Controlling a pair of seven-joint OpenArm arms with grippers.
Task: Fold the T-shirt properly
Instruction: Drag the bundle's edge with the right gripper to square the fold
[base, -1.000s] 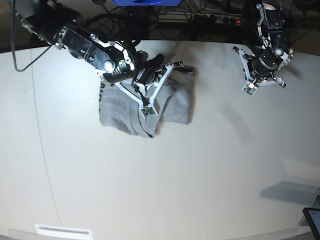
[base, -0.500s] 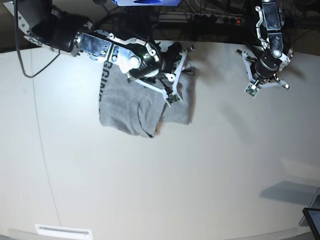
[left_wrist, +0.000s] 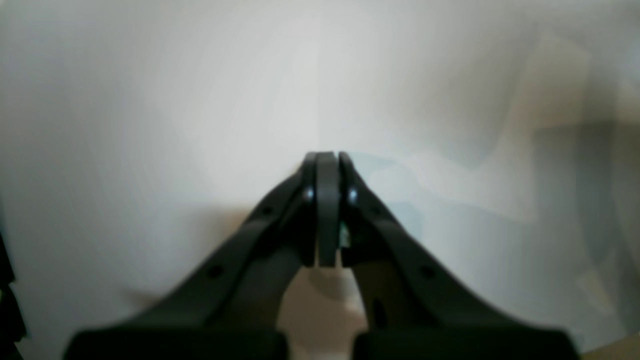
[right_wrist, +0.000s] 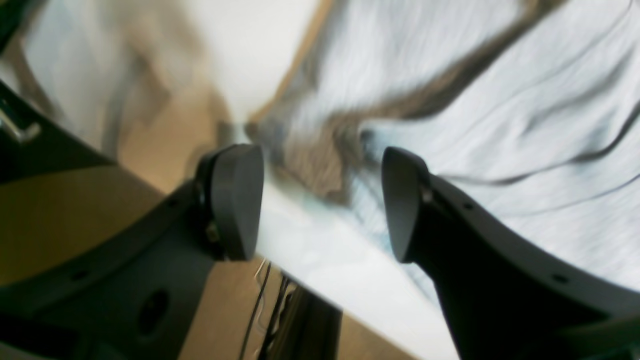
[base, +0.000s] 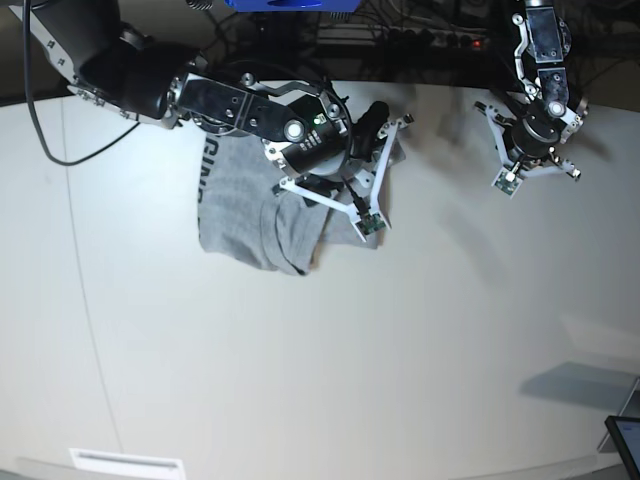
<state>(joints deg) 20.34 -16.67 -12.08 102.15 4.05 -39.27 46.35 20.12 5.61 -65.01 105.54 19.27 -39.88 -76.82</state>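
— T-shirt (base: 240, 210)? 
— Crumpled on the table (base: 320, 360), toward 11 o'clock.
— Right claw (right_wrist: 320, 200)? 
— Spread wide over the shirt's 3 o'clock edge, gripping nothing.
— Left claw (left_wrist: 327, 165)? 
— Pressed together, empty, well apart toward 2 o'clock.

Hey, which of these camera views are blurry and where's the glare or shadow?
Right wrist view: T-shirt smeared by motion blur, hand sharper. Left wrist view: soft focus throughout, bright glare on the table above the left hand. Base view: sharp, evenly lit, a faint shadow at lower right.
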